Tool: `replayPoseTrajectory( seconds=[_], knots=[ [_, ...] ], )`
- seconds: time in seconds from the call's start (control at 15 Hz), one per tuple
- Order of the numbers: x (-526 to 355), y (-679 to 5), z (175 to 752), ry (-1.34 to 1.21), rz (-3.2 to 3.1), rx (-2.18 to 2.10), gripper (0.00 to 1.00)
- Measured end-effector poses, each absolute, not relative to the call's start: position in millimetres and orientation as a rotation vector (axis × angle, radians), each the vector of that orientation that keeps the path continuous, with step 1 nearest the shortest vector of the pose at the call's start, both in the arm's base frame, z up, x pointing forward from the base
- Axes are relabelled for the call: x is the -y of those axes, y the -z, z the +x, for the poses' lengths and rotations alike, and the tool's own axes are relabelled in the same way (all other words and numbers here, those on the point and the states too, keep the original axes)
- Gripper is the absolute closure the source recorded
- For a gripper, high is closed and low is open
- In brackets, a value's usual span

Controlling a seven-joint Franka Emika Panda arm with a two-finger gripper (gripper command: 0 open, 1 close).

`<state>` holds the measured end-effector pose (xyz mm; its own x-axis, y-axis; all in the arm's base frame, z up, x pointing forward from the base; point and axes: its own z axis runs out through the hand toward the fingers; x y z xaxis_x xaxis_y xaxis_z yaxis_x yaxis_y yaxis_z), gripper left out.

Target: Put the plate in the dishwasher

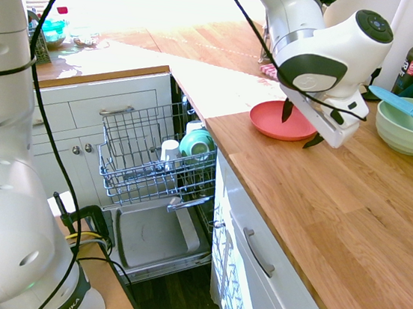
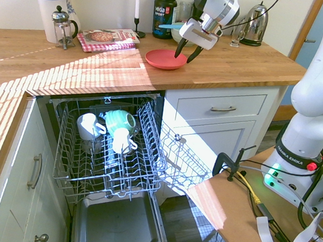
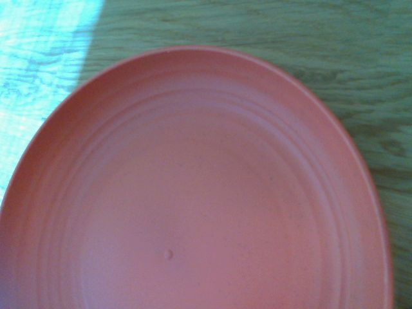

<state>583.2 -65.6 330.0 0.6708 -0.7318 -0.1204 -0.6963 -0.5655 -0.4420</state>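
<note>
In the first exterior view, the coral plate [image 1: 277, 122] lies flat on the wooden counter [image 1: 335, 208], right of the upper middle. The gripper [image 1: 300, 131] is spread wide above its right side, one finger over the plate, the other by the rim, with nothing in its grasp. The step in hand looks to be a rim pinch: best to straddle the edge with one finger inside and one outside, descend gently, then close before lifting. Pressing on the raised rim could tip or slide it. The dishwasher [image 1: 154, 242] stands open at lower centre, its rack [image 1: 127, 152] pulled out.

In the second exterior view, the plate sits in the upper middle, beneath the parted fingers. Two white cups and a teal cup [image 2: 119, 122] occupy the rack, so a slot beside them would suit the plate.

In the wrist view, the plate fills the middle and bottom, its face upward. Being round, it has no long axis and points no particular way.
</note>
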Motion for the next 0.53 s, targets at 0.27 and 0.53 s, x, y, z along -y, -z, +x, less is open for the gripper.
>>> replayPoseTrajectory(
  seconds=[0.27,0.53],
  knots=[
    [60.2,-325.7,593.0,0.089,-2.413,-1.104,1.0],
    [58.9,-322.8,595.5,0.085,-2.418,-1.101,1.0]
  ],
)
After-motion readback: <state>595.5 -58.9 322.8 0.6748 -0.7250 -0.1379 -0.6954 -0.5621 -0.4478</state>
